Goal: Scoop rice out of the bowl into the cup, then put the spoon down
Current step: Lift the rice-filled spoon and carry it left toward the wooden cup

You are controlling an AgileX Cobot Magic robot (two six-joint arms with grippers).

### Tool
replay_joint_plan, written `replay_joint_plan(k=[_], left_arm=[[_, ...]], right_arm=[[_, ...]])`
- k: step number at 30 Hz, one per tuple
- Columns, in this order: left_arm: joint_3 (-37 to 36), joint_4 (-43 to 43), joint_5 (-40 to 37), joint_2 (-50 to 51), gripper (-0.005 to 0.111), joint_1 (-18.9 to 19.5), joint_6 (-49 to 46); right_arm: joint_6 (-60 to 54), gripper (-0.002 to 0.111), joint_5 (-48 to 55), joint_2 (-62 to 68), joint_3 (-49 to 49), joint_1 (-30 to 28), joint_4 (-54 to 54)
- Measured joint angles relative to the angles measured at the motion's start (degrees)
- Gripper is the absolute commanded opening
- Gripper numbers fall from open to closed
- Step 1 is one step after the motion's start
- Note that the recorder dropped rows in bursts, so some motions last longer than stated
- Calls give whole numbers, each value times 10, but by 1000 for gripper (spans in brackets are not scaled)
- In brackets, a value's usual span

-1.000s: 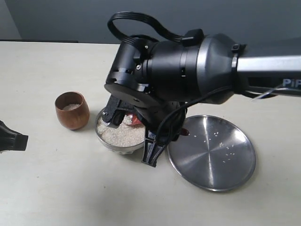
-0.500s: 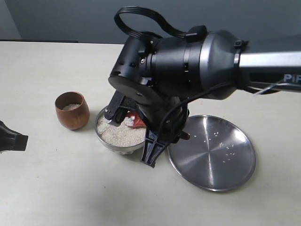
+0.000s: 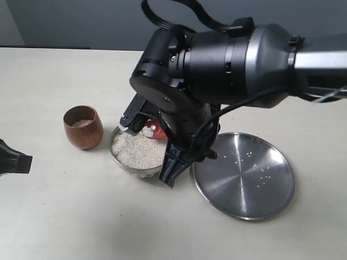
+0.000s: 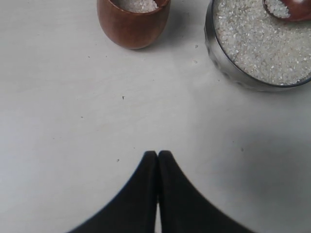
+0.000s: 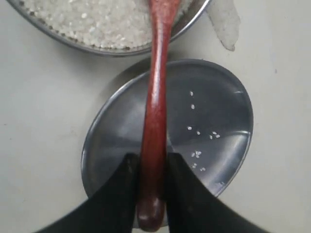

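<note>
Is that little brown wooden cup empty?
No, the cup holds some white rice, visible through its open top.

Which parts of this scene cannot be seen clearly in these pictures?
- Exterior view: the black right arm hides most of the reddish-brown wooden spoon and part of the round steel bowl.
- Right wrist view: the top edge cuts off the spoon's head.
- Left wrist view: the top edge cuts the dark-brown wooden cup.
</note>
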State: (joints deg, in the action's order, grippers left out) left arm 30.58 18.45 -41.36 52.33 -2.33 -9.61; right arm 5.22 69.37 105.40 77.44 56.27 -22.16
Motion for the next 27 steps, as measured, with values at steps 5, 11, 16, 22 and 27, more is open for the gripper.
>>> replay_joint_plan(k=[5,11,16,22,27], left_arm=[[0,-2,0,0,0,0,0],[0,-12,13,0,0,0,0],[0,-28,80,0,0,0,6],[0,-38,96,7,0,0,7],[0,-38,102,8,0,0,7]], right_arm=[[19,-1,-25,-16,1,0,0],[35,-1,-100,-18,8,0,9],[37,-1,-124,9,62,0,16],[29,-1,-117,81,164,0,16],[24,-1,-90,128,209,0,0]])
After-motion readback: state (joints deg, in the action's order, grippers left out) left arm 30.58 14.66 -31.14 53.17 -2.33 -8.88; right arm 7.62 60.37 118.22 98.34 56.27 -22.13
